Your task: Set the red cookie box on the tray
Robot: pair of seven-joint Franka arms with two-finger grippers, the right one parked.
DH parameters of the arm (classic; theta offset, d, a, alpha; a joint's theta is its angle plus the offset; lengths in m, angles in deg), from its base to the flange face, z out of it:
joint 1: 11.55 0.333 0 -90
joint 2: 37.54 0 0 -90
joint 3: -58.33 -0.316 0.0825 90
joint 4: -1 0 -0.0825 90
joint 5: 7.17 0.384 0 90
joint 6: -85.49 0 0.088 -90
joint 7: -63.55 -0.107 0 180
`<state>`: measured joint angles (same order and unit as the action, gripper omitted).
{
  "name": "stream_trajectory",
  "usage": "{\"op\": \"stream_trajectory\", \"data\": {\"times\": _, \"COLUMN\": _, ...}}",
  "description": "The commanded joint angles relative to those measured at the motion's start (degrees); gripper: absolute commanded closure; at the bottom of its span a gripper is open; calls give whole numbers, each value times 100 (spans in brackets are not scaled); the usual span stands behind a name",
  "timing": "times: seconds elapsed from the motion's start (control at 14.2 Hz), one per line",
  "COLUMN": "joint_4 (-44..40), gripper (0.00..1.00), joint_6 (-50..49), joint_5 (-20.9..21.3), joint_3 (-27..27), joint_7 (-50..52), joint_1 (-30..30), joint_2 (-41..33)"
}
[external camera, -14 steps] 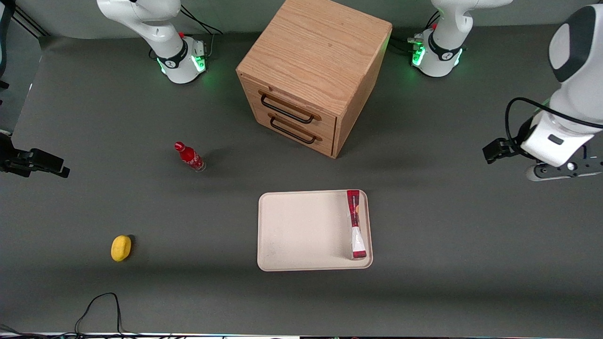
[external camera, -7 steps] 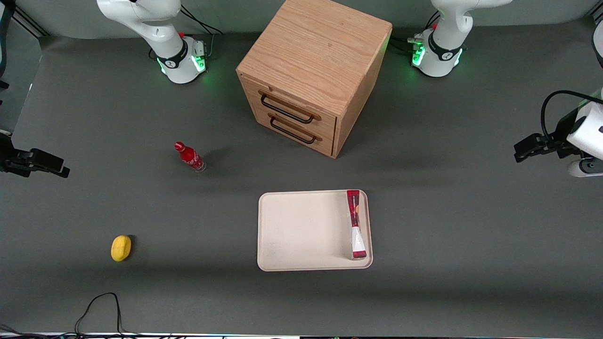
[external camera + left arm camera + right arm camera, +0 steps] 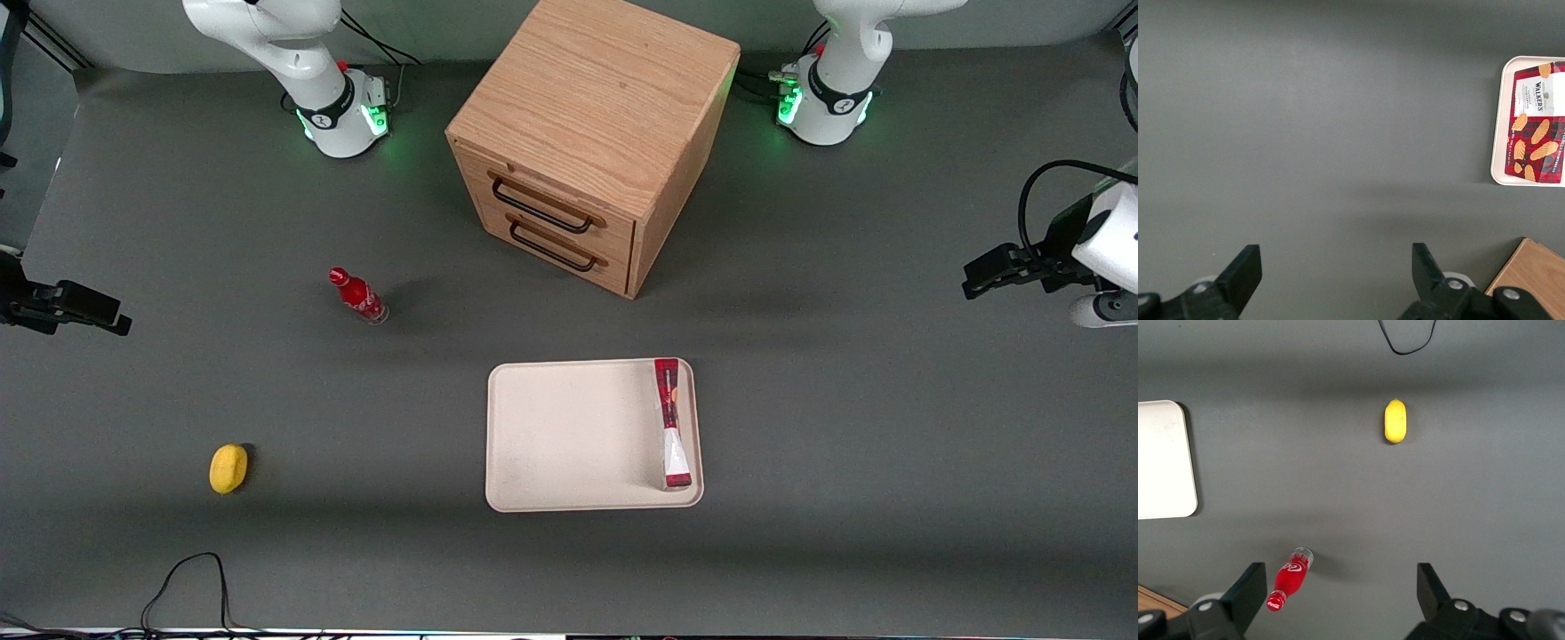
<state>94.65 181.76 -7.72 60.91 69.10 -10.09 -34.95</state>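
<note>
Grey matting covers the whole table, and on it the tray (image 3: 569,436) lies nearer the front camera than the wooden drawer cabinet (image 3: 591,133). One red cookie box (image 3: 672,422) lies inside the tray, along the short side that faces the working arm's end of the table, running almost from one long rim to the other; the left wrist view shows it (image 3: 1537,121) within the rim (image 3: 1498,127) with its printed face up. The gripper (image 3: 1335,280) hangs well away from the tray, out toward the working arm's end of the table, over bare matting, its fingers spread wide and holding nothing. Judged from how things lie, the placing step looks done and the arm is in retreat; the next move seems to call for no more than parking the arm clear of the tray without touching the box. Counting what stands about: one tray, one cookie box, one cabinet with two drawers, one small red bottle (image 3: 357,295) and one yellow fruit-like thing (image 3: 228,468), both toward the parked arm's end from the tray.
</note>
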Motion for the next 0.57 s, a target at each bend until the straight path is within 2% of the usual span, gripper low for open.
{"op": "stream_trajectory", "data": {"times": 0.0, "joint_4": -58, "gripper": 0, "joint_6": -179, "joint_5": -68, "joint_3": -55, "joint_7": -88, "joint_1": -58, "joint_2": -48}}
{"op": "stream_trajectory", "data": {"times": 0.49, "joint_4": -49, "gripper": 0, "joint_6": -249, "joint_5": 107, "joint_3": -20, "joint_7": -89, "joint_1": -128, "joint_2": -48}}
